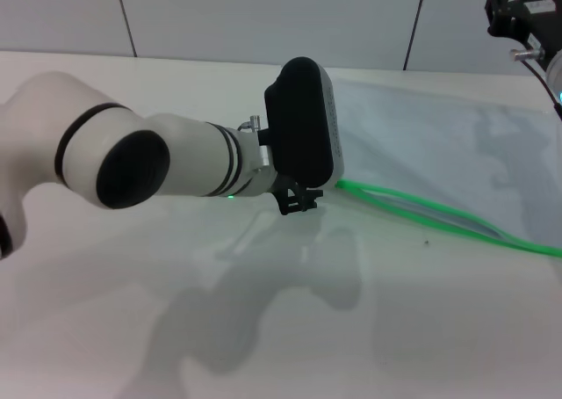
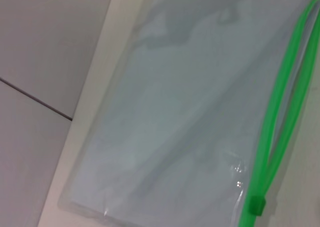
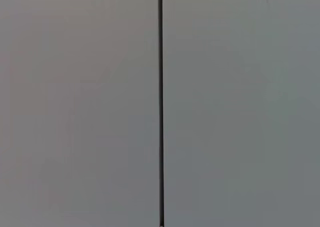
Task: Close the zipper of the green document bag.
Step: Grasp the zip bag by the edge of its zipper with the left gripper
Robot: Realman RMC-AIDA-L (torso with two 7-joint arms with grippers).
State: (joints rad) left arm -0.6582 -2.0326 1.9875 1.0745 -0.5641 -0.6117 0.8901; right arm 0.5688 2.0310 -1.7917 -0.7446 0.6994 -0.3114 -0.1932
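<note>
The green document bag (image 1: 439,140) lies flat on the white table, right of centre, its translucent sheet (image 2: 190,112) filling the left wrist view. The zipper (image 1: 439,214) runs along its near edge as a bright green strip. Its two green tracks (image 2: 285,102) stand apart along most of their length and meet at the small green slider tab (image 2: 256,205). My left gripper (image 1: 299,199) hangs low over the table at the zipper's left end, mostly hidden behind the wrist housing. My right gripper (image 1: 524,14) is raised at the far right, above the bag's far corner.
A grey panelled wall (image 1: 263,17) stands behind the table's far edge, and the right wrist view shows only a wall panel (image 3: 80,107). My left forearm (image 1: 132,157) reaches across the left half of the table. Bare white tabletop (image 1: 395,329) lies in front of the bag.
</note>
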